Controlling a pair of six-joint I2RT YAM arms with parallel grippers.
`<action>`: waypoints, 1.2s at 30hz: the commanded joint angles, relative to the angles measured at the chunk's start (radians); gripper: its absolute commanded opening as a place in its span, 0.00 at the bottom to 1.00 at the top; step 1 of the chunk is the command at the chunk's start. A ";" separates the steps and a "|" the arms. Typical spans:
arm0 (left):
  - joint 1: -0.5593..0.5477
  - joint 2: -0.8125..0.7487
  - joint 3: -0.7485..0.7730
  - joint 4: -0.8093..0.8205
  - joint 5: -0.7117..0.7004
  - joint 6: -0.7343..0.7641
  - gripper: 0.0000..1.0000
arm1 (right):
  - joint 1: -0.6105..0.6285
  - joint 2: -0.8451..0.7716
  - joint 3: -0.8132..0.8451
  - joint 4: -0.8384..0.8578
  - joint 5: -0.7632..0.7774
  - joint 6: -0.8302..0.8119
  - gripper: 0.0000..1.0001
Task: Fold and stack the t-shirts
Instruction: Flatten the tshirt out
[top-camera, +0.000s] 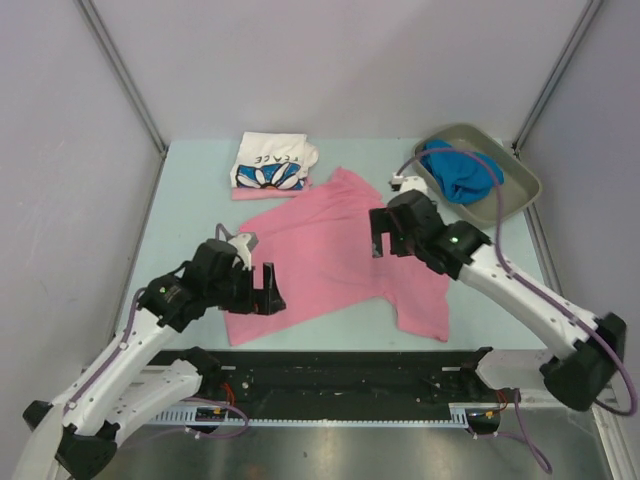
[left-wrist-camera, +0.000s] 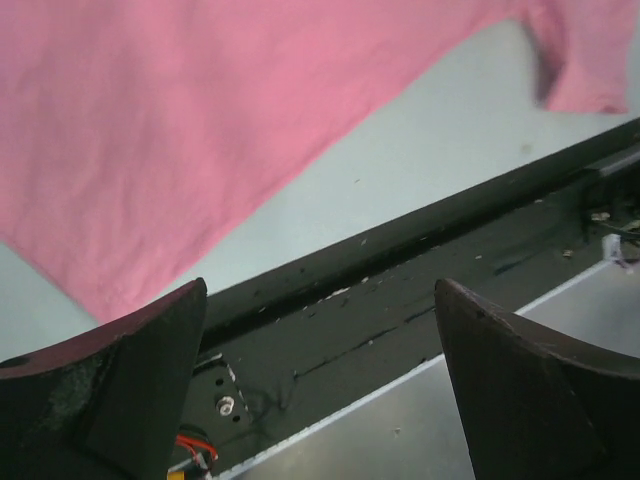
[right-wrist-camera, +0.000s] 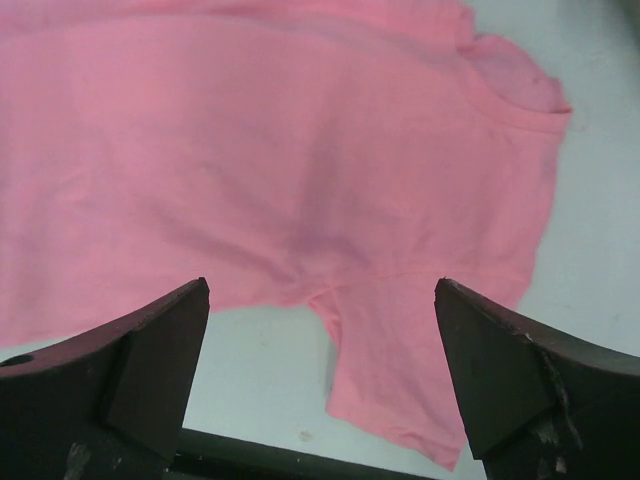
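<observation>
A pink t-shirt (top-camera: 335, 250) lies spread flat on the table, one sleeve toward the near right. It fills the right wrist view (right-wrist-camera: 280, 160) and the top of the left wrist view (left-wrist-camera: 200, 120). My left gripper (top-camera: 270, 288) is open and empty, well above the shirt's left part. My right gripper (top-camera: 380, 232) is open and empty, above the shirt's right part. A folded white t-shirt with a blue flower print (top-camera: 272, 162) sits on a folded pink one (top-camera: 262, 193) at the back. A bright blue t-shirt (top-camera: 460, 172) lies crumpled in the tray.
A grey-olive plastic tray (top-camera: 520, 185) stands at the back right corner. A black rail (top-camera: 340, 375) with the arm bases runs along the table's near edge, also in the left wrist view (left-wrist-camera: 420, 290). Walls and metal posts close the back and sides.
</observation>
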 joint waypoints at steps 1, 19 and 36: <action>-0.065 -0.029 -0.072 -0.080 -0.242 -0.200 1.00 | 0.028 0.165 0.020 0.073 -0.074 -0.047 1.00; -0.086 0.135 -0.126 -0.280 -0.364 -0.350 1.00 | 0.084 0.216 -0.092 0.191 -0.021 -0.066 1.00; -0.092 0.145 -0.373 0.079 -0.454 -0.684 0.96 | 0.104 0.093 -0.241 0.291 -0.156 -0.040 1.00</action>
